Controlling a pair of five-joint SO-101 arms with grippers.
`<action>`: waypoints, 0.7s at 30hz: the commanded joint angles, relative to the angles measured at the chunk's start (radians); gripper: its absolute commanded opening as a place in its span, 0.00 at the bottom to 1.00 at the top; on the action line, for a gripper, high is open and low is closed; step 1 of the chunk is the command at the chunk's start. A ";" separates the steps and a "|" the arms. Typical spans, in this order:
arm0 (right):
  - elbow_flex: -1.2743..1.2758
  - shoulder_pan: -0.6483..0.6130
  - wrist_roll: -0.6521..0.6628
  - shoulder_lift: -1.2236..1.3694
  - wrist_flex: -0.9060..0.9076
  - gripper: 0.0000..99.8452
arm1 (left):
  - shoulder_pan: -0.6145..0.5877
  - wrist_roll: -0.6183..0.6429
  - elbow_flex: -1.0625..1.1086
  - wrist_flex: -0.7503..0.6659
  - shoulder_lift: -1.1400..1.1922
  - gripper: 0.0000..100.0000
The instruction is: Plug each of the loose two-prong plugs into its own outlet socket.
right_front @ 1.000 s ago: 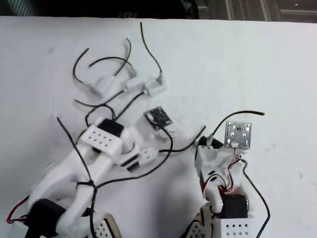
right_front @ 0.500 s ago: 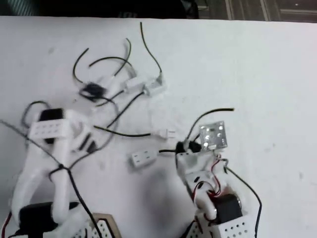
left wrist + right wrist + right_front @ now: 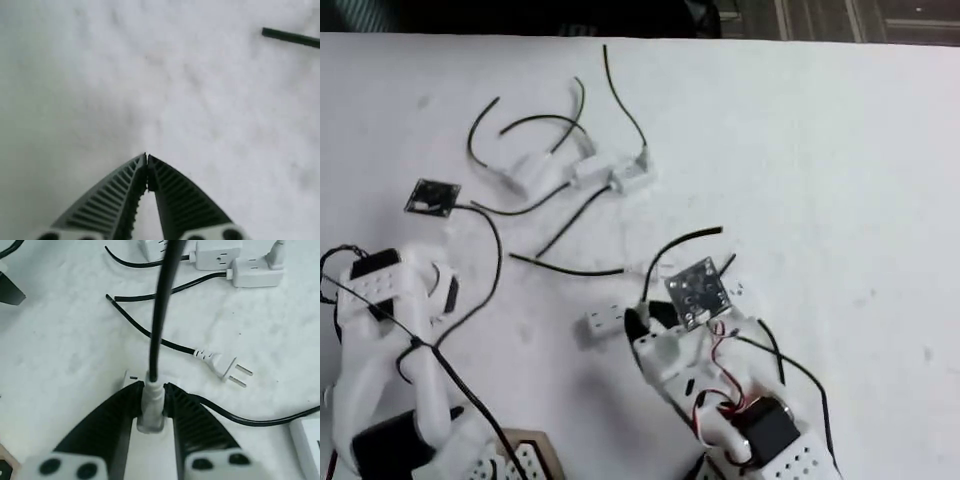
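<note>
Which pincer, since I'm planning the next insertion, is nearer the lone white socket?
Right. The right pincer, gripping a plug, sits beside the socket; the left pincer is far off across the table.

A: Flat table top (image 3: 840, 150): plain white, faint grey mottling.

B: Noted. Loose white two-prong plug (image 3: 216, 361): pale silver prongs, black cord.

A: Right gripper (image 3: 152, 386): black plastic fingers, fine cross-ribbing on the inner faces. The white moulded plug (image 3: 150, 412) in it has a glossy black cord.

B: Left gripper (image 3: 147, 156): dark grey-green, same ribbed pattern.

A: Rectangular plastic outlet blocks (image 3: 218, 252): white. Hard plastic arm shells (image 3: 375, 350): white. Thin red wires (image 3: 704, 412) on the right arm.
</note>
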 commanded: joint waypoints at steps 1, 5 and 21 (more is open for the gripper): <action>-0.117 -0.021 0.003 0.142 -0.033 0.02 | -0.013 0.038 0.040 -0.054 -0.079 0.02; -0.307 -0.028 -0.006 0.423 -0.044 0.02 | -0.012 0.038 0.077 -0.058 -0.128 0.02; -0.282 -0.085 -0.031 0.952 -0.596 0.02 | -0.015 0.038 0.080 -0.058 -0.134 0.02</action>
